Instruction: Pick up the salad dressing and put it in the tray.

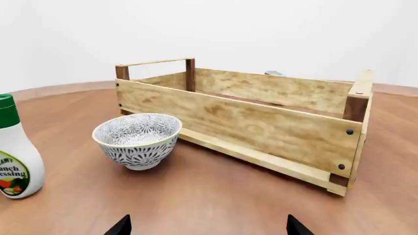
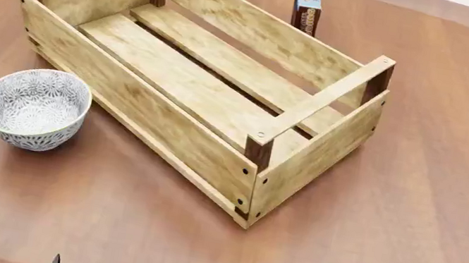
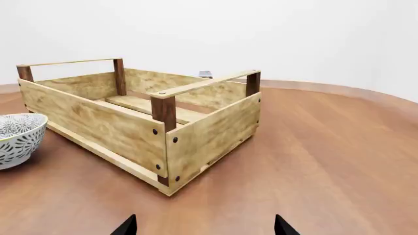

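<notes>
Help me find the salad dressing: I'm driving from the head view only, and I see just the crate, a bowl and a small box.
Observer: The left wrist view shows the salad dressing upright on the table, past the bowl on the side away from the tray.
Operator: Touching the bowl?
Observer: No, bare wood shows between them.
Operator: Cap on?
Observer: Yes, its green cap is on.

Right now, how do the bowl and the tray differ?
The bowl is small, round and patterned grey-white; the tray is large, rectangular, light wood with dark corner posts. The bowl's wall is solid; the tray's floor is slatted with gaps. Both stand upright and empty on the table, close together without touching.
</notes>
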